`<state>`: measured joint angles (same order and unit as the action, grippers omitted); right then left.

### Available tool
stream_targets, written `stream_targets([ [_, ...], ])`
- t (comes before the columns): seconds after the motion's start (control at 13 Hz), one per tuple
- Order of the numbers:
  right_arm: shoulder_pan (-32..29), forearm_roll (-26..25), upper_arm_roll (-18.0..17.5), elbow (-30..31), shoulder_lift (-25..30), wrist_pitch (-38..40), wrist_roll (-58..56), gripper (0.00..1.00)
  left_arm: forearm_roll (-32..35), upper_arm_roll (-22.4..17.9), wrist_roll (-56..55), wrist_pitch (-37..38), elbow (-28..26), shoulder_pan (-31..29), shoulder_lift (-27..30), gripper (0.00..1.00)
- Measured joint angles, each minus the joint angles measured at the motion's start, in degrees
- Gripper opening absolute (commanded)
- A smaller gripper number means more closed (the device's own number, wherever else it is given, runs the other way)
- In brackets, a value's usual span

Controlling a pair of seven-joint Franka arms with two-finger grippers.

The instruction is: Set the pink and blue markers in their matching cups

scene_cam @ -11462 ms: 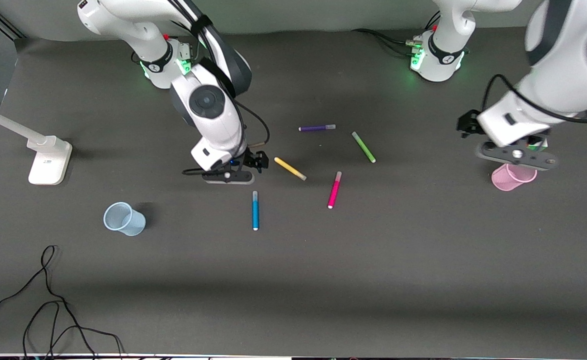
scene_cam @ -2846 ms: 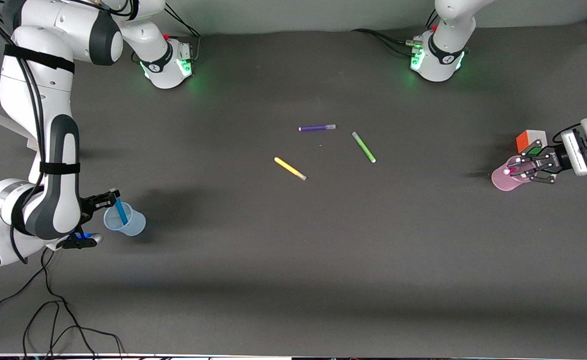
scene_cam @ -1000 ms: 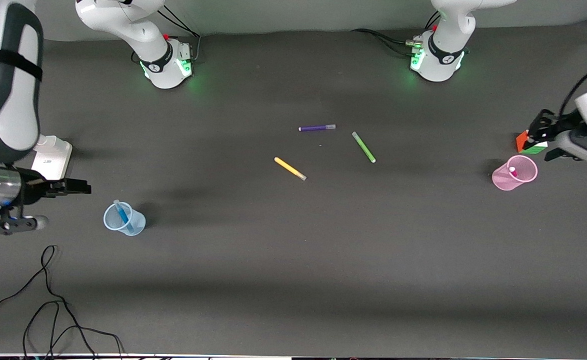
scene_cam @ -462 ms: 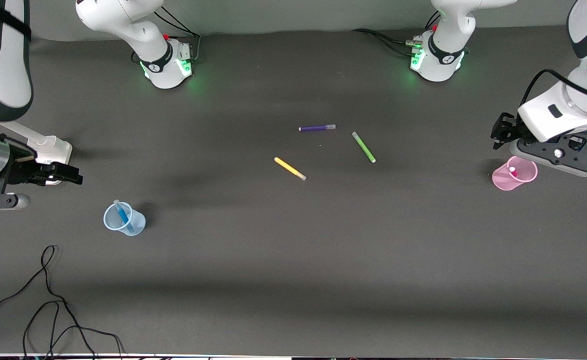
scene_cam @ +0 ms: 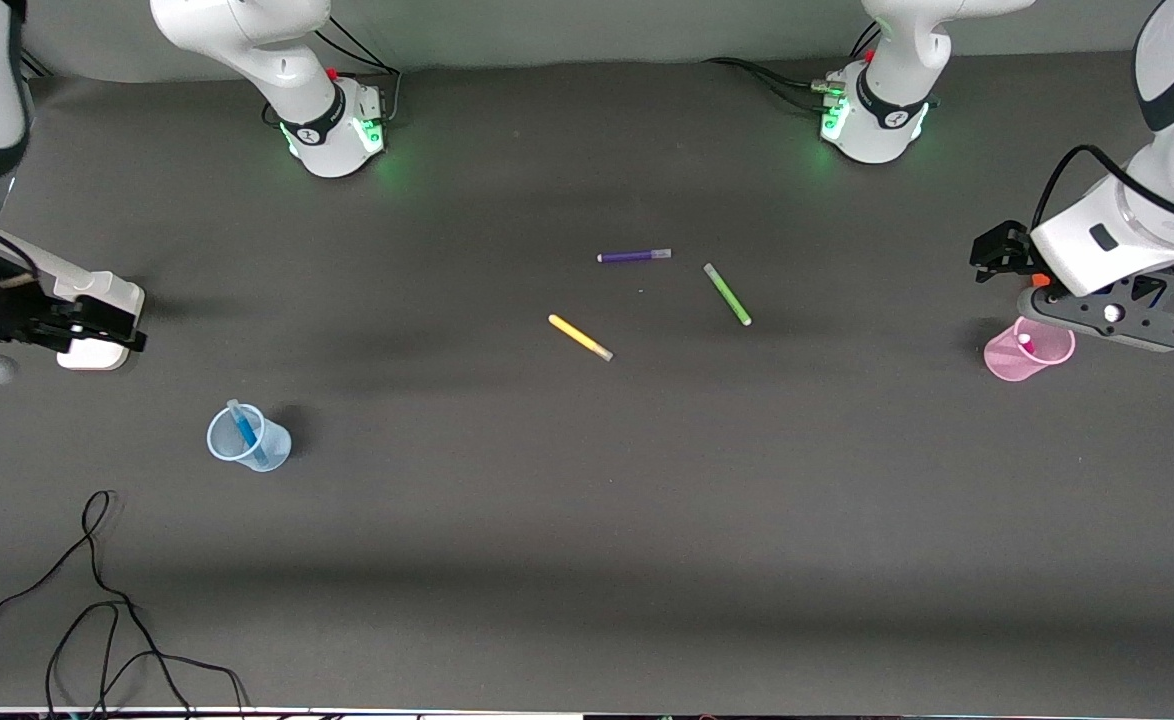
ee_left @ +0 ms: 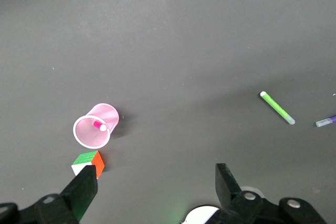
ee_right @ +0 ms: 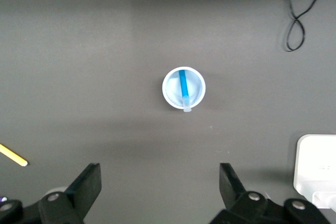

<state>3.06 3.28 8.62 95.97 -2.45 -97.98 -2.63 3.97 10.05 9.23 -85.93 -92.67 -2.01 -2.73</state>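
The blue marker (scene_cam: 243,425) (ee_right: 183,84) leans inside the pale blue cup (scene_cam: 265,452) (ee_right: 170,95), which stands upright toward the right arm's end of the table. At the left arm's end, the pink marker (scene_cam: 1024,341) (ee_left: 98,126) stands in the pink cup (scene_cam: 1009,362) (ee_left: 89,136). My right gripper (scene_cam: 97,325) (ee_right: 160,184) hangs open and empty over the white stand base, apart from the blue cup. My left gripper (scene_cam: 997,250) (ee_left: 156,187) is open and empty, up in the air beside the pink cup.
Yellow (scene_cam: 580,337), green (scene_cam: 727,294) and purple (scene_cam: 634,256) markers lie at the table's middle. A coloured cube (ee_left: 88,163) sits next to the pink cup. A white stand base (scene_cam: 97,330) and a black cable (scene_cam: 97,600) are at the right arm's end.
The right gripper has drawn up and away from its cup. The left gripper's fingers are still spread wide. Both markers stay in their cups.
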Motion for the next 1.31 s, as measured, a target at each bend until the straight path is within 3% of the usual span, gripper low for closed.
stream_targets([
  [0.08, -3.0, -0.5, -2.9, 0.0, 0.6, 0.0, 0.0, 1.00, 0.0, 0.0, -1.7, 0.0, -0.4, 0.0, 0.1, 1.00],
  [0.23, -4.3, -1.0, -4.7, 0.0, 1.5, 0.1, 0.0, 1.00, 0.0, 0.2, -5.2, 0.0, -0.8, 0.1, 0.3, 1.00],
  [1.31, -7.6, -1.6, -7.6, 0.3, 2.2, 2.3, 0.0, 1.00, 0.0, -0.1, -2.8, -0.5, -1.2, 0.1, 0.5, 1.00],
])
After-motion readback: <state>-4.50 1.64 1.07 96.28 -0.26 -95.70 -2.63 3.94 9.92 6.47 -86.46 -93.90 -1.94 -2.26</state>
